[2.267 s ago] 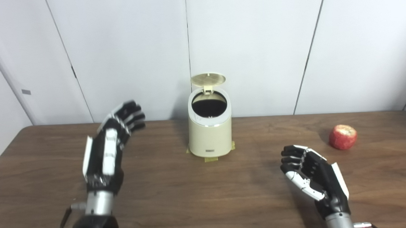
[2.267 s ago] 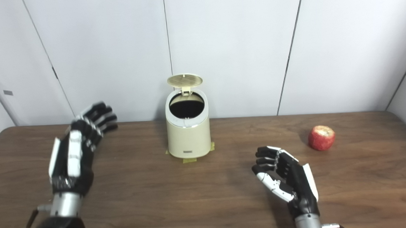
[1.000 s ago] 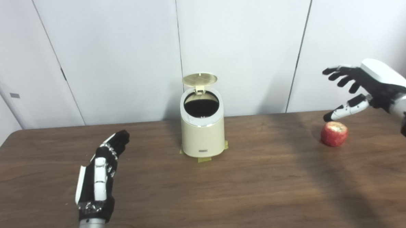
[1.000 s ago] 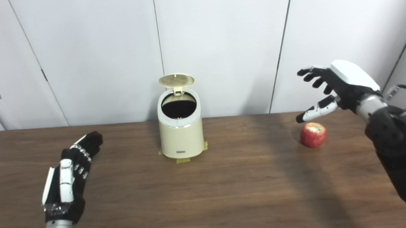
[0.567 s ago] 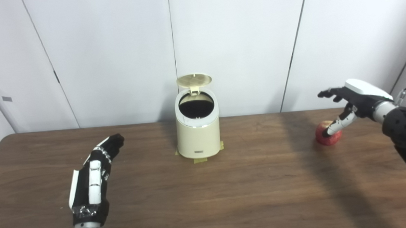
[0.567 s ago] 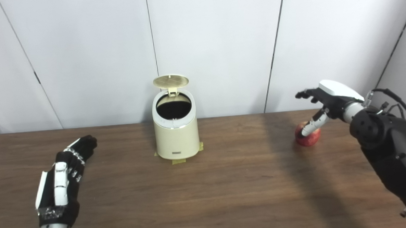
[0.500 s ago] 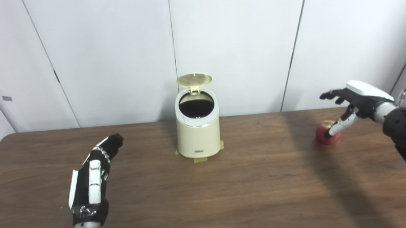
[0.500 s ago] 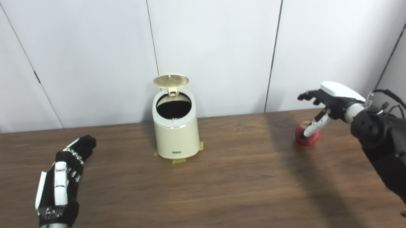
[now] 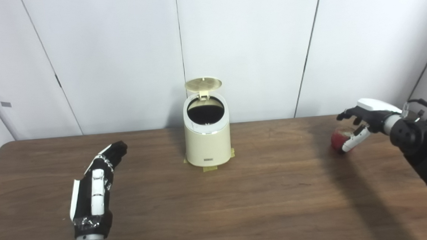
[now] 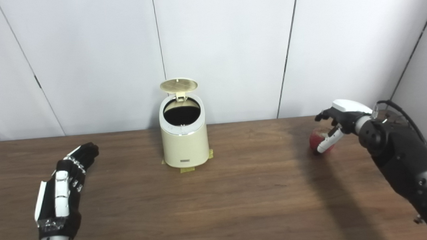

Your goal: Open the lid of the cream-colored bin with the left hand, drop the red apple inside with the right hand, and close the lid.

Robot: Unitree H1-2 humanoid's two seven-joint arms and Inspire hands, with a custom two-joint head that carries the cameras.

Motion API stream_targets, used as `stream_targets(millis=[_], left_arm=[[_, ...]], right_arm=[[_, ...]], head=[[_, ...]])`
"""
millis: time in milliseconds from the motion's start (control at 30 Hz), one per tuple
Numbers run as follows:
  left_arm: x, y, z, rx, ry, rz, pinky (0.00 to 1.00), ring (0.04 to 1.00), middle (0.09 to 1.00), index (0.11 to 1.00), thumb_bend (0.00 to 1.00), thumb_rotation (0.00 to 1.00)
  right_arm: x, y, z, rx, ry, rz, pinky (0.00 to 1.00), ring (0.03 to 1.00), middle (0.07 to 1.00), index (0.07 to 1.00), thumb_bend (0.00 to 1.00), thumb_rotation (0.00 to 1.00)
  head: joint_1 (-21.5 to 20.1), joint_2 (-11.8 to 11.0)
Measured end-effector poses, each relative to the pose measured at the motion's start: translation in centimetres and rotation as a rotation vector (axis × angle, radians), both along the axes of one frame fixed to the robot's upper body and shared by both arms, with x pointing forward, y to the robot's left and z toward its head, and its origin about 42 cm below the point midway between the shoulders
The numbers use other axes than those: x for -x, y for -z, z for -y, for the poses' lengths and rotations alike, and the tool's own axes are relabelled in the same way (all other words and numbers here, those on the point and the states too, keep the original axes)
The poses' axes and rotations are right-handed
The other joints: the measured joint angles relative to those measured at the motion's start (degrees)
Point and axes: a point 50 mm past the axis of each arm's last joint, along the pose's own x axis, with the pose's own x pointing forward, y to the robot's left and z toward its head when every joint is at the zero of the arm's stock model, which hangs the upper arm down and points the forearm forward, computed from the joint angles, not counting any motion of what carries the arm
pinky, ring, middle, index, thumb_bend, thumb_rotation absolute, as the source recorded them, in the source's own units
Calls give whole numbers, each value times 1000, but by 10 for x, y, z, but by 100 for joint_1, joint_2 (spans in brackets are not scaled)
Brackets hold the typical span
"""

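While lid [image 9: 203, 84] stands open, right robot hand [image 9: 359, 119] cupping apple [image 9: 337, 140], unlifted

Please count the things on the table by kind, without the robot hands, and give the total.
Bin: 1, cream-colored bin, its lid open.
Fruit: 1, red apple, partly covered by the right hand.
Total: 2.
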Motion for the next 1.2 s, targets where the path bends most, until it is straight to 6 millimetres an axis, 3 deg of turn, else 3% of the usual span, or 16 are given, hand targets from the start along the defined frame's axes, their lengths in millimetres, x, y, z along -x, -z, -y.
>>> stream_targets(millis=[233, 500, 600, 933, 1100, 1200], left_arm=[[0, 0, 0, 0, 1, 1, 887, 837, 803, 765, 559, 898], [0, 0, 0, -1, 0, 1, 881, 838, 802, 764, 569, 888], [0, 0, 0, 0, -2, 2, 873, 835, 800, 763, 567, 892], [0, -1, 0, 5, -9, 5, 869, 828, 795, 763, 568, 885], [0, -1, 0, 5, -8, 5, 889, 838, 795, 759, 576, 878], [1, -2, 0, 5, -8, 8, 888, 836, 799, 763, 577, 881]], right_arm=[[0, 2, 0, 2, -18, 4, 636, 818, 880, 814, 997, 348], [0, 12, -7, 54, -49, -45, 651, 812, 880, 812, 979, 388], [0, 19, -8, 77, -49, -98, 660, 805, 860, 803, 968, 349], [-7, 26, -4, 140, -25, -173, 914, 887, 876, 798, 937, 324], [-10, 27, -2, 141, -16, -182, 916, 887, 873, 797, 939, 322], [-12, 28, 1, 139, -8, -191, 812, 868, 872, 800, 918, 303]], head=[[9, 0], [18, 18], [26, 44], [26, 88], [26, 106], [26, 123]])
